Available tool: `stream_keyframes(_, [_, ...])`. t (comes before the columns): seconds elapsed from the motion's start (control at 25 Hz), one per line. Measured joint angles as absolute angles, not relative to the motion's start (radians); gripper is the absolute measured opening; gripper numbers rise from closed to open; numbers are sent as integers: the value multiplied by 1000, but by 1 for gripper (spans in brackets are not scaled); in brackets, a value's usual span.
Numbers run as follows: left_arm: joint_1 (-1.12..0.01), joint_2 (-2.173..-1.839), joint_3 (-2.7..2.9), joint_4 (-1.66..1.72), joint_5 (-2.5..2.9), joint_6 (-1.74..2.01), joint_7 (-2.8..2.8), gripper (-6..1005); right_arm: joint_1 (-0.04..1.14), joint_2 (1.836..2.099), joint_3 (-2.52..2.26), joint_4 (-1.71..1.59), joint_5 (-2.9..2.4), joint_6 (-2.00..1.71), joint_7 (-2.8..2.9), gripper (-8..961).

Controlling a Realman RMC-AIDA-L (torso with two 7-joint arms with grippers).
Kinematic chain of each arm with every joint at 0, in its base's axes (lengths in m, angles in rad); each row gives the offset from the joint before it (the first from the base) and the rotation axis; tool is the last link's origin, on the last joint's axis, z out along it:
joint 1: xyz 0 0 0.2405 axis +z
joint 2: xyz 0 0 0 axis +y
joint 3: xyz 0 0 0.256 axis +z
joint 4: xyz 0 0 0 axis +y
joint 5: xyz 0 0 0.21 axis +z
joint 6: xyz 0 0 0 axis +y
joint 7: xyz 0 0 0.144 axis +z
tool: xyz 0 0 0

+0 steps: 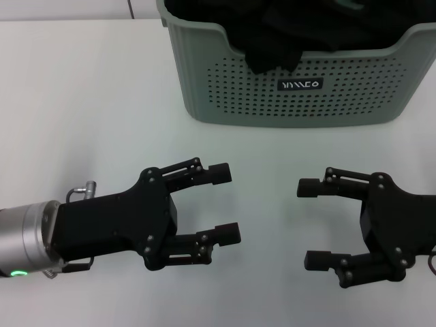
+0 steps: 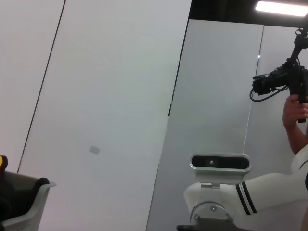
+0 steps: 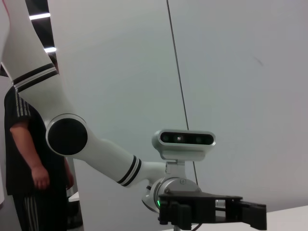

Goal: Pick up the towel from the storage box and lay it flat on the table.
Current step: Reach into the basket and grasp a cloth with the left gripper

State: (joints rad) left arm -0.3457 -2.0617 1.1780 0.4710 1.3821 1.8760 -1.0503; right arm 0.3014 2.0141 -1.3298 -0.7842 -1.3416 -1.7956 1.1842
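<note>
Two open end effectors, left (image 1: 226, 204) and right (image 1: 308, 223), face each other; only wrist views show walls.

The box (image 1: 293, 85), pale grey-green with perforated walls and a small black label, is standing upright at the table's (image 1: 82, 102) far edge. Dark bunched cloth (image 1: 286, 34) is filling it, one fold spilling over its near rim.

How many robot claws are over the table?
2: the left black end effector and right black end effector, both open, face each other over the white table, nearer than the grey-green perforated basket.
</note>
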Motion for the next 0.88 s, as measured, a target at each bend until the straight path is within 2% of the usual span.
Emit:
stream_keyframes(0.64, [-359,-2067,1142,467,1338,1876,-1063,800,318,2016,-1335,-733,-1341,-1786,1172,869])
stream_keyframes(0.76, [-399,-2082,1076,473,1318,1861,-1119,799,338,2021,-1338,-669,-1341,-1784,1149,869])
stream_keyframes(0.88, [-504,-2089,1005,475,1302,1772,-1239,799,367,2023,-1357,-604,-1341,-1781,1126,869])
